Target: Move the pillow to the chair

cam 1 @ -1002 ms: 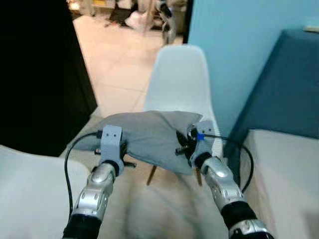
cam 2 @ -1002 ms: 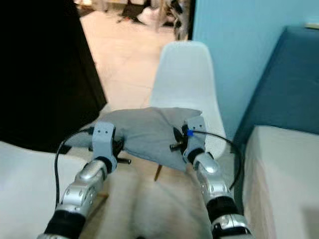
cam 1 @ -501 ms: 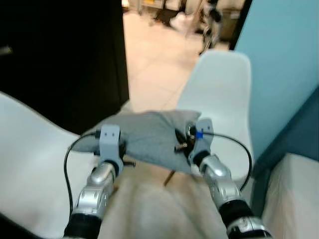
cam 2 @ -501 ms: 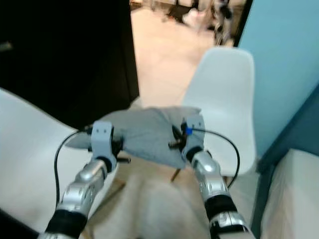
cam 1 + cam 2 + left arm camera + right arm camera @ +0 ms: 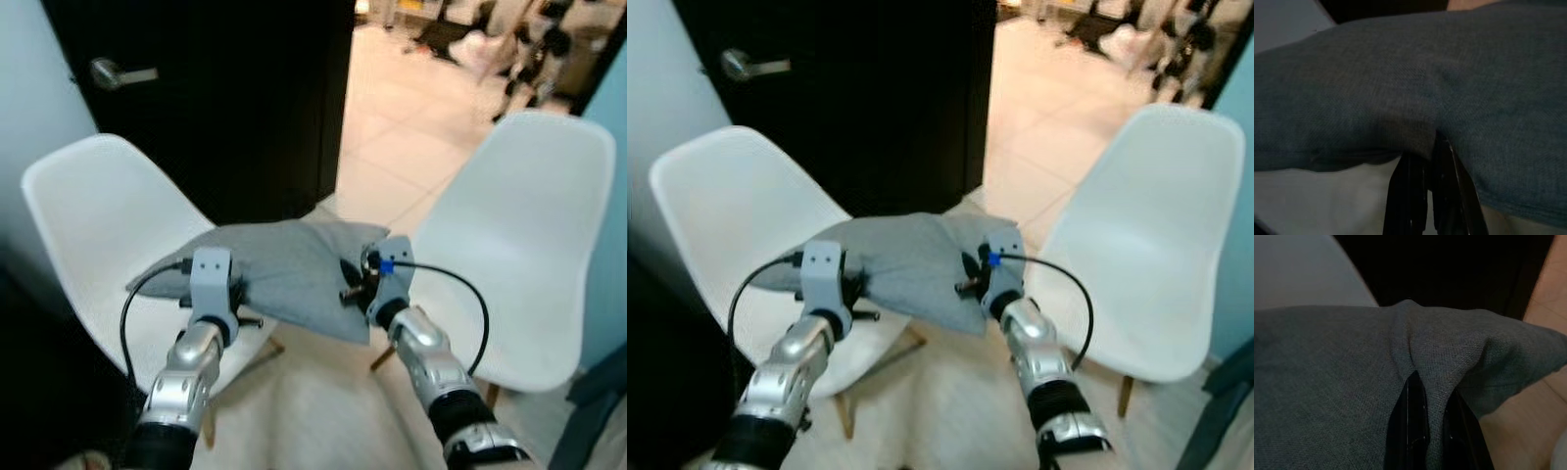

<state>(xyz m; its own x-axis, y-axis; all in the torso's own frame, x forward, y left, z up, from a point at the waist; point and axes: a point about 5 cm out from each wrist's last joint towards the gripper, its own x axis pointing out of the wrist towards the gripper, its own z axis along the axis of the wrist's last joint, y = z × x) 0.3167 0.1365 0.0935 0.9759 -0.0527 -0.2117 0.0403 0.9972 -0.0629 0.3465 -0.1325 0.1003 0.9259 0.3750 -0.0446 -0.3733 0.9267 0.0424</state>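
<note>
Both grippers pinch the grey pillow (image 5: pixel 279 269), left gripper (image 5: pixel 1427 161) and right gripper (image 5: pixel 1425 396) clamped on fabric. It hangs mid-frame, long axis crosswise, seemingly over the left white chair (image 5: pixel 93 211)'s seat edge.

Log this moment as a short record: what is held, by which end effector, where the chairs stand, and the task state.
held item: grey pillow, carried in the air
left end effector: shut on the pillow's near left edge
right end effector: shut on its near right edge
left white chair: ahead on the robot's left, in front of the dark door; the pillow's left part hangs over its seat
right white chair: ahead on the right
task state: pillow not yet set on a chair
</note>
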